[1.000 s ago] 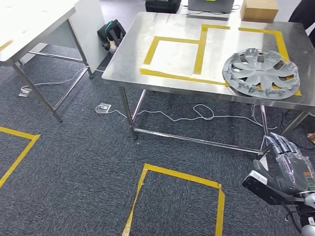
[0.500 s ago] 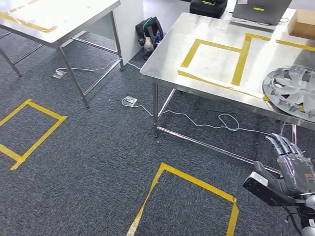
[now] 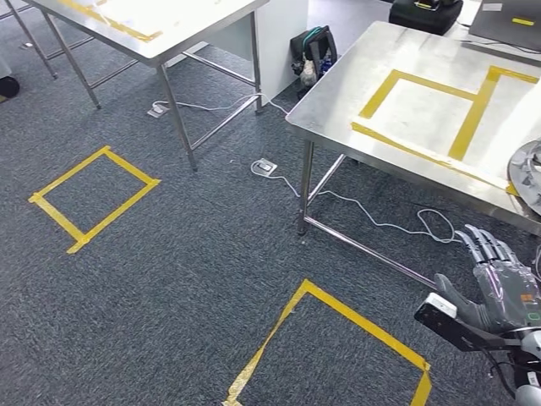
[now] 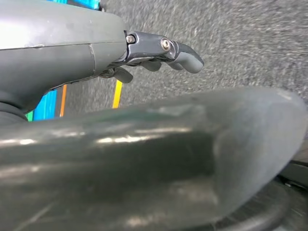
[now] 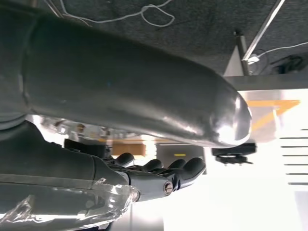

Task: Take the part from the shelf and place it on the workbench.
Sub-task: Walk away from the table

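Grey, coarse-looped carpet (image 3: 191, 279) spreads wide between two steel tables, marked with yellow tape squares: one (image 3: 92, 199) at the left, another (image 3: 338, 347) nearer the camera. At right, the brushed-metal workbench (image 3: 383, 110) carries its own yellow tape outline (image 3: 440, 114), its near edge running diagonally above thin tubular legs and a loose white cable (image 3: 383, 224) on the floor. A silver wheel cover (the part) (image 3: 528, 173) lies on the workbench's right end, cut off by the frame's edge. Another steel table (image 3: 160, 25) stands at upper left, with open carpet between. The robot's right hand (image 3: 500, 283) hangs low beside the workbench, fingers straight and apart, grasping nothing. The left hand (image 4: 160, 50) hovers over carpet, fingers gently curved, nothing in them.
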